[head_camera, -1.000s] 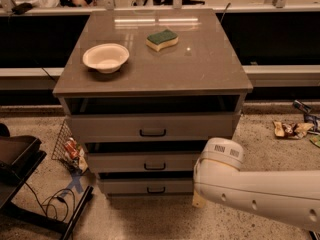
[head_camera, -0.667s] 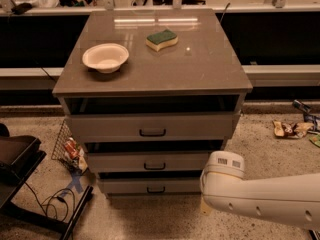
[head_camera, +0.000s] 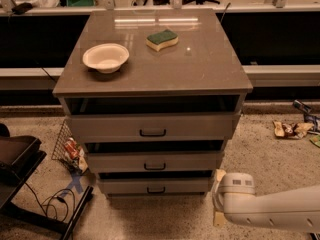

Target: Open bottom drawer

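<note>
From my seat the job looks barely begun. The bottom drawer (head_camera: 155, 185) sits lowest of the three grey fronts, near the floor, with its small black handle (head_camera: 156, 190) at the middle. A dark strip shows above its front, but none of its inside, so I judge it shut or at most a crack out. I cannot tell which.

The gripper (head_camera: 218, 196) is at the tip of the white arm (head_camera: 272, 211), which comes in from the lower right. It hangs low, just beside the right end of the bottom drawer's front and apart from the handle. The claw is released. It has nothing in its grasp that I can see.

What is left, as I judge it, is nearly everything: bring the claw left to the handle, take hold, and pull toward the near side.

On the cabinet top (head_camera: 210, 69) a white bowl (head_camera: 105, 57) and a green sponge (head_camera: 162, 39) rest well apart from the work.
</note>
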`<state>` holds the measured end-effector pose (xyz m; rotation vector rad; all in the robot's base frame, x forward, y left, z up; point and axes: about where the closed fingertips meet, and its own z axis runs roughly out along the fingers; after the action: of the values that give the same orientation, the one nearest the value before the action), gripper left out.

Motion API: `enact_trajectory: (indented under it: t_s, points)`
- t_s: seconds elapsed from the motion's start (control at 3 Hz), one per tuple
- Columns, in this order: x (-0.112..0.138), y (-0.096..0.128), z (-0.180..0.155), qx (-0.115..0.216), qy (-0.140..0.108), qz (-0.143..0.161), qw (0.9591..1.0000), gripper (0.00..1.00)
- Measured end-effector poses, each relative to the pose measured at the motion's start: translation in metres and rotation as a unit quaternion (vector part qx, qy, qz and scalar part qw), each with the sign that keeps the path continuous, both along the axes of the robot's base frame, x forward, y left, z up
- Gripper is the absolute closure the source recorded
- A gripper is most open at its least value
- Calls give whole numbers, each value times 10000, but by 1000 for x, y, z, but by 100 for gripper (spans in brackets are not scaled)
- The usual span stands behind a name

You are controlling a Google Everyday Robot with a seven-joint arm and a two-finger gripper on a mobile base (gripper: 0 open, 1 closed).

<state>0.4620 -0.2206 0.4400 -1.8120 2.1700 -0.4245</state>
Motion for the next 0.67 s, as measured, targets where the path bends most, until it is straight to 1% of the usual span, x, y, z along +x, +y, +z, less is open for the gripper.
enact_trajectory:
  t_s: [0.33,0.67]
  points:
    - [0,0,1,2,-1,-12,10000,0]
    - [3,29,-38,93,-8,69,9999,0]
